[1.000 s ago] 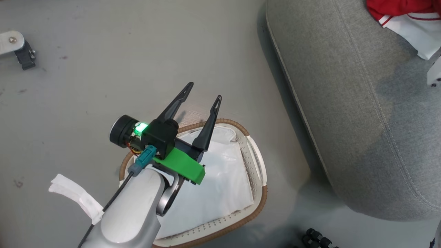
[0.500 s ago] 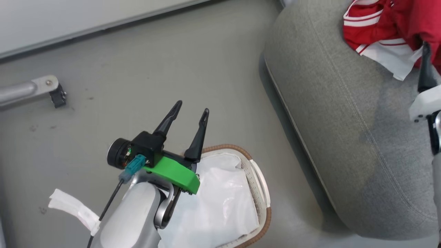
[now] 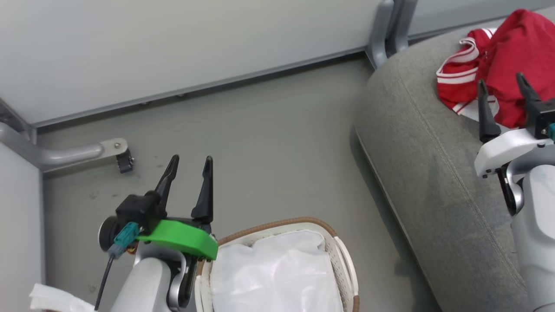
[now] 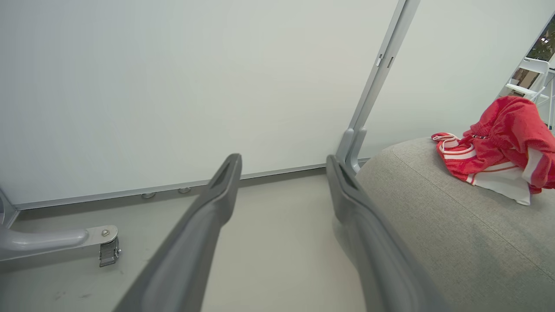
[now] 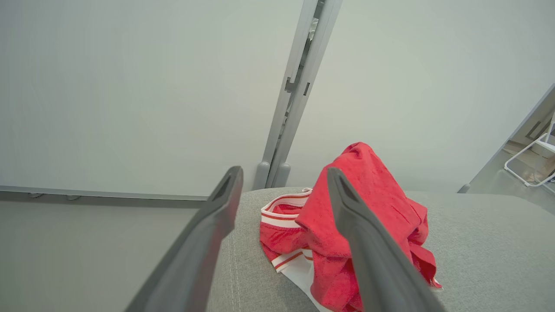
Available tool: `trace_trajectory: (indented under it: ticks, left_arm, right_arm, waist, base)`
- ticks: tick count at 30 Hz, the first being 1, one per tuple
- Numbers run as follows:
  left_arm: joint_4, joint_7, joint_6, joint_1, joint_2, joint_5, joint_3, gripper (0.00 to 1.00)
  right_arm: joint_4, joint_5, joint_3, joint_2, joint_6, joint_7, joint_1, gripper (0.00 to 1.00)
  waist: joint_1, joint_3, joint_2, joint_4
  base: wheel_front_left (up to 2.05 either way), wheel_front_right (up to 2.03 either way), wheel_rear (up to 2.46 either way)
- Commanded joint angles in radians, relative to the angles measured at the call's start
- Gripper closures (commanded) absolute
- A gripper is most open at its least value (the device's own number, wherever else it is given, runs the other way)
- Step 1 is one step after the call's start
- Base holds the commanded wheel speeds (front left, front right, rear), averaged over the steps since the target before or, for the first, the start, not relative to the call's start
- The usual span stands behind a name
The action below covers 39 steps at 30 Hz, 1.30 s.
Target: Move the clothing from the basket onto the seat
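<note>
I see the clothing (image 3: 516, 65) heaped on the seat (image 3: 425, 173), just past my right pincer (image 3: 499, 79), its fingers apart. My left pincer (image 3: 191, 158) is spread too, above the floor beside the basket (image 3: 277, 225), which seems to hold white lining, though the frame cuts it off.

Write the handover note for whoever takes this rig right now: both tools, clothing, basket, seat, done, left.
Left tool: open, empty, over the floor beside the basket.
Right tool: open, empty, over the seat, pointing at the clothing.
Clothing: a red and white heap lying on the seat, free of both tools.
Basket: on the floor by the seat; white liner visible inside, no red fabric.
Done: clothing is on the seat.
Left: basket's near end is out of frame; check it, else nothing.
</note>
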Motion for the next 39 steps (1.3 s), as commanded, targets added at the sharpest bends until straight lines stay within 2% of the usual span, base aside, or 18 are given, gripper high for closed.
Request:
trace_trajectory:
  ticks: [1,13,17,25,39]
  left_arm:
    - [0.000,0.000,-0.003,0.029,-0.004,0.005,0.017,0.00]
    - [-0.027,0.000,0.006,0.166,-0.017,0.025,0.155,0.00]
    - [-0.037,0.000,0.009,0.200,-0.020,0.026,0.175,0.00]
    - [-0.040,0.000,0.024,0.266,-0.024,0.007,0.190,0.00]
    - [-0.066,0.000,0.055,0.356,-0.024,-0.019,0.173,0.00]
  right_arm:
    - [-0.003,0.012,0.007,0.008,-0.001,0.000,0.024,0.00]
    - [-0.041,0.065,0.062,0.135,-0.001,0.000,0.130,0.00]
    - [-0.064,0.080,0.091,0.158,-0.001,0.000,0.191,0.00]
    - [-0.127,0.189,0.156,0.164,-0.001,0.000,0.329,0.00]
    - [-0.218,0.214,0.147,0.165,-0.001,0.000,0.509,0.00]
  waist:
    - [0.0001,-0.064,0.0000,0.059]
    - [0.0001,-0.126,0.0000,0.149]
    - [0.0001,-0.136,0.0000,0.172]
    - [0.0001,-0.160,0.0000,0.192]
    - [0.0001,-0.192,0.0000,0.177]
  base:
    - [0.00,0.00,0.00]
    - [0.00,0.00,0.00]
    - [0.00,0.00,0.00]
    - [0.00,0.00,0.00]
    - [0.00,0.00,0.00]
